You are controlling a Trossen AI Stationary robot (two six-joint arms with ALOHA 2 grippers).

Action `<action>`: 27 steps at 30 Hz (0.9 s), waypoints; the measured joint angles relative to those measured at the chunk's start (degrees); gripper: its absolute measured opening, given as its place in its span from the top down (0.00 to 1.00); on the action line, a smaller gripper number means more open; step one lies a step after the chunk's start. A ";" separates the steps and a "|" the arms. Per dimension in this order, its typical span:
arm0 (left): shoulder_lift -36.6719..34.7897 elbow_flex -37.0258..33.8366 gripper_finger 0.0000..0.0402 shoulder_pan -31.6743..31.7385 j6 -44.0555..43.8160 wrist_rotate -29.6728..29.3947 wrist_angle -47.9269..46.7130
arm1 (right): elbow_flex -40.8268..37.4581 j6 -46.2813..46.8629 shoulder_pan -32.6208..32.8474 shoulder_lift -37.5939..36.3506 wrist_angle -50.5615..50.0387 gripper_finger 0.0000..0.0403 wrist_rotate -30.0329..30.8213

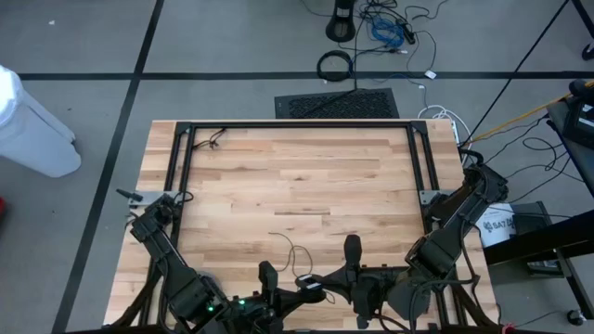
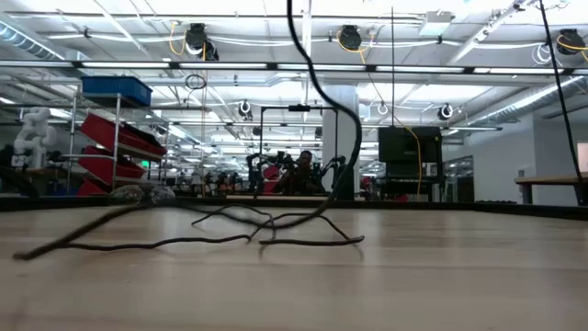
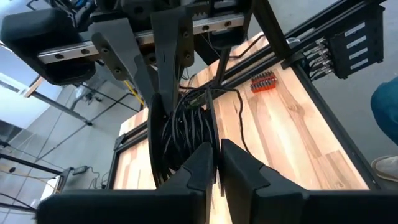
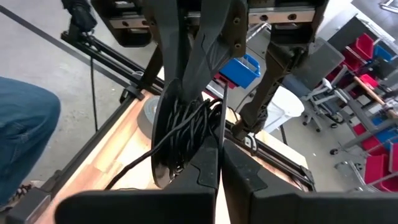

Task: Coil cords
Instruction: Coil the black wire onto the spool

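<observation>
Most of cord [image 3: 186, 134] wound in bundle; both grippers meet at worktop's near edge, left gripper [image 3: 216, 163] and right gripper [image 4: 221, 163] pinching it. Loose tail [image 1: 295, 249] left to coil.

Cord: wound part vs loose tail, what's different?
Wound part: tight stacked loops on the black disc, up off the table between left gripper and right gripper. Loose tail: slack, open curves lying flat on the table. Shared: one thin dark wire.
</observation>
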 joint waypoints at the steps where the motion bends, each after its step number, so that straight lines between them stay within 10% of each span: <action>1: 0.00 0.00 0.89 -0.15 0.06 -0.26 0.09 | 0.00 0.02 0.16 0.00 -0.09 1.00 0.61; 18: -0.28 0.00 0.53 -10.83 -2.72 -27.89 0.16 | 0.00 4.90 0.84 -6.06 -9.05 1.00 12.73; 27: -5.73 0.22 0.53 -16.10 27.38 -32.08 40.79 | 0.00 13.03 4.28 -14.89 -19.45 1.00 12.31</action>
